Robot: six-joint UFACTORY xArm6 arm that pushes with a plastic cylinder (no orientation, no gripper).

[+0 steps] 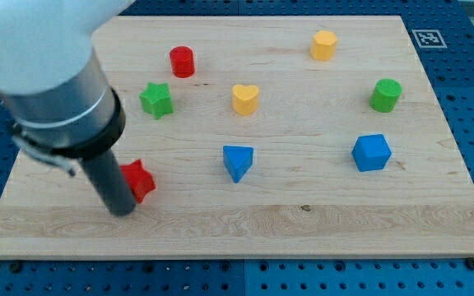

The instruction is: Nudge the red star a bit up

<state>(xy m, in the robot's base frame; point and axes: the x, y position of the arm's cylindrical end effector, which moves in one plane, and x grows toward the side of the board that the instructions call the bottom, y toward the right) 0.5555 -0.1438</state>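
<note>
My tip [122, 210] sits at the view's lower left of the tabletop [303, 222], touching or just beside the red star [141, 180] on that block's lower-left side. The rod hides part of the star's left edge.

Tool state: a bare rod, nothing to open or close, holding nothing; it only presses.

Red star position: lower-left region of the tabletop, below the green star [156, 99] and well to the left of the blue triangle [237, 161].

Step in hand, as I judge it: the approach looks finished, tip set low against the star, push about to start or just starting.

Next move calls for a short stroke toward the view's top. The tip sits left of the star's centre, so a straight push may slide it up and rightward or spin it; shifting under its middle first seems safer.

Orientation: a star has no real long axis. 1 arm seems to point to the view's right; the rest is too small to tell.
</note>
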